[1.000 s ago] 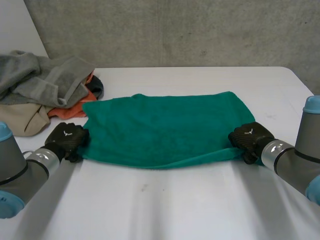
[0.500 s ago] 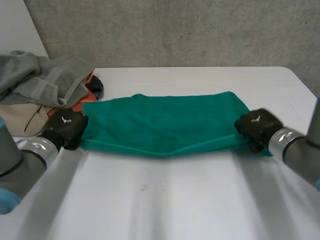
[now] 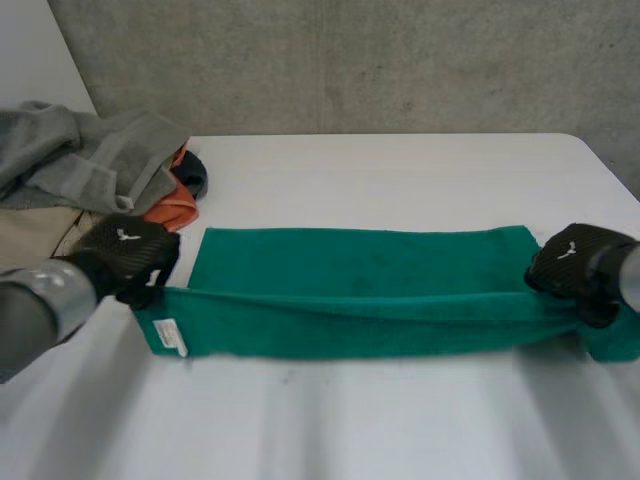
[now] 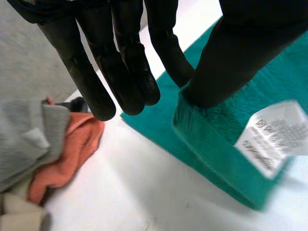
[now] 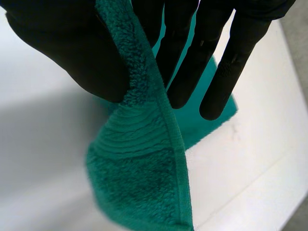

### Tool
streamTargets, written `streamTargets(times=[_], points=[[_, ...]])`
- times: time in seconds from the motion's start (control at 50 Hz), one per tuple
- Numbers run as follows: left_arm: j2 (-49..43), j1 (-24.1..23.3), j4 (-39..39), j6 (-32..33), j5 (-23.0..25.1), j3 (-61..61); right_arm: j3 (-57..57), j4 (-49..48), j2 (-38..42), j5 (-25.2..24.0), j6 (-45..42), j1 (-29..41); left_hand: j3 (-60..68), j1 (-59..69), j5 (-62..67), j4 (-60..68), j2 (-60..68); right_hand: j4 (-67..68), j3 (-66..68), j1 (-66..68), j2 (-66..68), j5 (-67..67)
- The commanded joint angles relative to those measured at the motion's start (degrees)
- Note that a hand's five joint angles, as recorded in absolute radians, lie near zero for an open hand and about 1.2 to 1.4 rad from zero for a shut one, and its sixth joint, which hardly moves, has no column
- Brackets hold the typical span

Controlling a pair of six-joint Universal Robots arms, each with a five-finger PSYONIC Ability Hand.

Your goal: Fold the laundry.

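— Starting at the hands: what does each hold?

— Left hand (image 3: 125,255) is closed in a pinch, thumb against one finger, on the left end of the green towel (image 3: 360,300), close to its white label (image 3: 170,335). Its other fingers stand straight and free. Right hand (image 3: 578,268) has the right-end edge nipped between thumb and fingers, with cloth drooping below it. The towel's far part lies on the tabletop (image 3: 400,170), its near part held up off it, stretched between the two hands.

— Risks?

— Both grips look shallow, in my judgement. A hard pull from either side could slip an end free and skew the fold. Uneven lifting would leave the layers misaligned.

— Surroundings?

— A heap of laundry sits just beside the left hand: grey garment (image 3: 90,155), orange cloth (image 3: 175,210), beige cloth (image 3: 25,235). A wide swing on that side could snag or drag it. Carrying the left end across toward the right hand would avoid it.
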Motion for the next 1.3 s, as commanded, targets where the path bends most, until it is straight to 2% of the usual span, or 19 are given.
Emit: streamTargets(times=[0.02,0.06,0.12,0.14,0.16,0.24,0.28,0.32,0.38,0.5,0.68,0.86,0.88,0.94,1.02,1.14,1.2,1.26,1.3], points=[[-17.9,-6.6,9.6,-0.9,-6.6,22.7,-17.4,-6.5,13.3,4.6,6.1,1.7,11.9,13.8,13.9,11.2,11.6,11.4,11.9,14.8,12.5,12.0],[-19.9,-8.0,11.7,-1.3,-8.3,29.4,-27.9,-11.0,16.2,6.2,11.6,4.4,11.9,13.8,13.9,11.2,11.6,11.4,11.9,14.8,12.5,12.0],[-21.2,-9.0,19.9,-3.8,-10.1,41.0,-36.5,-17.0,17.5,7.1,17.6,6.1,11.9,13.8,13.9,11.2,11.6,11.4,11.9,14.8,12.5,12.0],[-21.1,-8.9,22.7,-5.0,-10.4,43.1,-41.1,-22.8,17.6,7.1,22.6,6.8,11.9,13.8,13.9,11.2,11.6,11.4,11.9,14.8,12.5,12.0],[-21.0,-8.6,28.8,-8.0,-11.6,46.3,-42.0,-25.0,17.5,7.2,24.4,6.8,11.9,13.8,13.9,11.2,11.6,11.4,11.9,14.8,12.5,12.0],[-21.2,-7.7,40.4,-13.7,-14.7,51.7,-42.4,-39.9,16.1,7.0,33.1,6.9,11.9,13.8,13.9,11.2,11.6,11.4,11.9,14.8,12.5,12.0],[-21.6,-7.2,41.0,-14.0,-15.3,53.0,-41.7,-46.2,14.9,7.3,35.0,7.1,11.9,13.8,13.9,11.2,11.6,11.4,11.9,14.8,12.5,12.0],[-22.0,-7.0,39.6,-14.0,-15.3,53.5,-40.5,-47.4,14.3,7.3,34.7,7.3,11.9,13.8,13.9,11.2,11.6,11.4,11.9,14.8,12.5,12.0],[-22.5,-6.9,38.0,-14.1,-15.4,52.5,-38.8,-46.7,14.2,7.0,33.5,7.3,11.9,13.8,13.9,11.2,11.6,11.4,11.9,14.8,12.5,12.0],[-22.0,-6.6,36.5,-14.1,-14.7,41.7,-35.3,-43.6,15.4,5.7,30.1,7.5,11.9,13.8,13.9,11.2,11.6,11.4,11.9,14.8,12.5,12.0],[-22.6,-6.8,36.4,-14.0,-10.5,25.3,-28.5,-36.9,22.8,2.2,27.6,8.6,11.9,13.8,13.9,11.2,11.6,11.4,11.9,14.8,12.5,12.0],[-22.3,-6.3,36.6,-13.9,-9.8,12.6,-23.3,-30.5,29.2,2.9,28.8,7.9,11.9,13.8,13.9,11.2,11.6,11.4,11.9,14.8,12.5,12.0],[-22.0,-5.8,36.6,-13.9,-9.4,11.6,-23.3,-29.9,29.2,2.9,29.4,7.8,11.9,13.8,13.9,11.2,11.6,8.6,9.1,12.0,9.7,9.2],[-21.2,-5.1,36.6,-13.9,-8.8,10.1,-23.0,-27.5,29.1,2.9,33.8,6.1,11.9,13.8,13.9,11.2,11.6,-10.9,-10.4,-7.5,-9.8,-10.3],[-17.8,-3.6,36.6,-14.0,-7.9,8.1,-23.3,-25.1,28.2,2.8,40.2,2.7,11.9,13.8,13.9,11.2,11.6,-17.2,-16.7,-13.8,-16.1,-16.5],[-14.7,-2.7,36.5,-13.9,-6.7,6.1,-23.8,-21.5,28.7,2.7,41.7,0.5,11.9,13.8,13.9,11.2,11.6,-14.6,-14.2,-11.2,-13.6,-14.0],[-13.1,-2.8,36.1,-14.0,-5.7,4.5,-23.3,-18.8,29.1,2.3,40.8,-0.3,11.9,13.8,13.9,11.2,11.6,0.8,1.3,4.2,1.9,1.4],[-11.7,-2.8,36.1,-14.0,-5.0,2.4,-23.1,-17.9,29.1,2.1,40.7,-0.9,11.9,13.8,13.9,11.2,11.6,0.3,0.8,3.7,1.4,1.0],[-11.1,-2.8,36.1,-13.9,-4.8,1.6,-22.6,-17.5,28.9,1.6,40.7,-1.5,11.9,13.8,13.9,11.2,11.6,11.3,11.8,14.7,12.4,12.0]])
